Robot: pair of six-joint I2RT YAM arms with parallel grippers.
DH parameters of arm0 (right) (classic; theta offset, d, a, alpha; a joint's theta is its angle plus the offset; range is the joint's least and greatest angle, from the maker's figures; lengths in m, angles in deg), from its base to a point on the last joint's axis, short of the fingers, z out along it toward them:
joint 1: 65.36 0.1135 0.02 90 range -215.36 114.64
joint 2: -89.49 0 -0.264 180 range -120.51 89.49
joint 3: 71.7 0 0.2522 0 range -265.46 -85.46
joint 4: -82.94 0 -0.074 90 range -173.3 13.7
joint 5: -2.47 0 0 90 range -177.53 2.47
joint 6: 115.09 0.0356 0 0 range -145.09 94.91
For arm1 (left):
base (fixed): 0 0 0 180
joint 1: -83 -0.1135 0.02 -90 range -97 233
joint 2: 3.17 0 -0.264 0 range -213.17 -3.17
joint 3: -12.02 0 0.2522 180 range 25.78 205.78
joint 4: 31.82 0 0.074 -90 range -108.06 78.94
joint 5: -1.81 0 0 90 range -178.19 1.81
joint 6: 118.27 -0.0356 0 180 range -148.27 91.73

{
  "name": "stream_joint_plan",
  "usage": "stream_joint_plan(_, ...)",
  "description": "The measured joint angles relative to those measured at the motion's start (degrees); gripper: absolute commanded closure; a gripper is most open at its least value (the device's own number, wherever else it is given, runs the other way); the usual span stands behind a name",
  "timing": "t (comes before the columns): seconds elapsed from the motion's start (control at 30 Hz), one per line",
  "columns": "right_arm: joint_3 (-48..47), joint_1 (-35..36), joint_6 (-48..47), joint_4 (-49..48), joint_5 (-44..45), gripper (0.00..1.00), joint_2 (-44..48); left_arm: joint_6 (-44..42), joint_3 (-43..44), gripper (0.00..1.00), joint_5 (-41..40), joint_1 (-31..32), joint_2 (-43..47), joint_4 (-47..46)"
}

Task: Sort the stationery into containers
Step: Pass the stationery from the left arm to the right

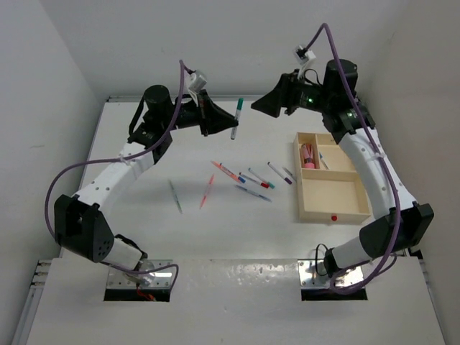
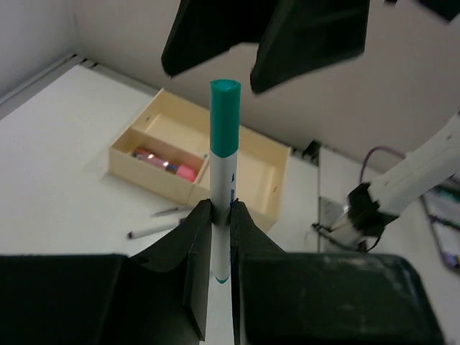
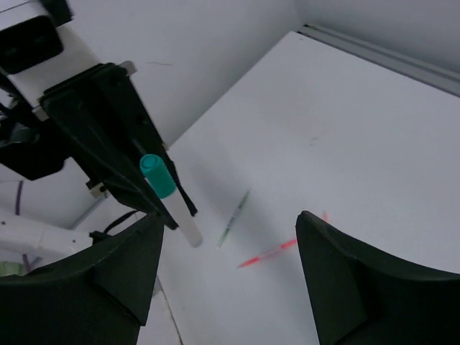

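marker [image 2: 223, 154], white-bodied with a teal cap, stands clear of the tabletop [image 1: 215, 233], pinched low on its barrel by the left pincer [image 2: 221, 215], whose jaws are closed tight on it, cap end pointing away from the wrist. the right pincer [image 1: 260, 104] faces it from just across the gap with its jaws spread wide and nothing between them; in the right wrist view the cap sits beyond the tip of its left finger but touches neither finger. this looks like a pass from one arm to the other. the wooden tray [image 1: 316, 215] lies on the right side, a pink block [image 1: 309, 154] already in one of its small sections. several other pens [image 1: 253, 180] lie loose on the tabletop left of the tray, with an orange-red pen [image 1: 208, 190] and a greenish pen [image 1: 175, 195] further left

the marker should be light and stiff, with a smooth plastic barrel that could swivel or slide in a two-point hold. the best place to take it is probably the bare white stretch between the cap and the left fingers, square across the barrel; gripping the cap alone risks pulling it off
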Motion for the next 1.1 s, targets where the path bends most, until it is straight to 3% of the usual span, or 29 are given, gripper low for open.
stream_joint_plan(0.13,3.1,5.1,3.9,-6.3,0.2,0.34,0.5,14.6,-2.3,1.0,-1.4,1.3,0.0,-11.3)
stream_joint_plan(0.3,4.9,8.4,5.4,-8.5,0.2,0.43,0.7,21.2,-2.4,1.0,-2.6,2.1,0.0,-16.6)
stream_joint_plan(0.5,4.9,8.5,6.5,-10.3,-0.4,0.51,1.0,23.6,-2.8,1.0,-3.9,2.5,0.0,-18.9)
stream_joint_plan(0.8,4.9,8.4,12.1,-14.6,-0.9,0.52,0.8,24.7,-4.3,1.0,-3.0,3.6,0.0,-20.3)
stream_joint_plan(0.97,4.9,8.3,13.6,-16.1,-0.9,0.71,0.8,25.0,-4.7,1.0,-1.9,4.0,0.0,-20.8)
stream_joint_plan(1.1,4.9,8.4,13.5,-16.1,-1.1,0.77,0.8,25.3,-4.7,1.0,-1.9,4.0,0.0,-20.9)
